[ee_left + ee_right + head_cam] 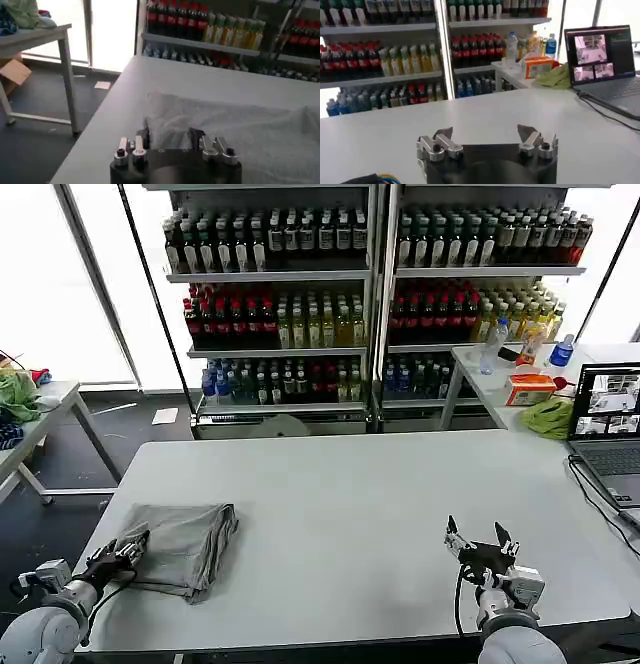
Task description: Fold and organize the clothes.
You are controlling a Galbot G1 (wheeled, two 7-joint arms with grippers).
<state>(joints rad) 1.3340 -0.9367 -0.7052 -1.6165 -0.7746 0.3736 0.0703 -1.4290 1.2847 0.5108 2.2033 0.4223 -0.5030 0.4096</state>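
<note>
**Now: folded grey shirt at the near left of the table**

Now the wide, pale grey table (350, 484) carries a single folded light grey shirt (185, 546) on its near left part, lying flat in a rough rectangle with soft, uneven edges. The left gripper (128, 550) sits at the shirt's near left edge, its dark fingers on either side of the cloth's border, and I cannot tell whether they pinch any of it. The right gripper (480, 544) rests low over the bare near right part of the table, well apart from the shirt, with its two fingers released and wide.

At the far right edge of the table an open laptop (607, 419) shows camera pictures, its cable trailing along the tabletop. Beyond it stands a second table (480, 379) with a bunched green cloth (548, 416), an orange box (530, 389) and some bottles. Across the far wall run tall shelves (375, 294) packed with rows of drink bottles. On the far left a side table (50, 419) holds more bunched cloth, above a dark floor.
</note>
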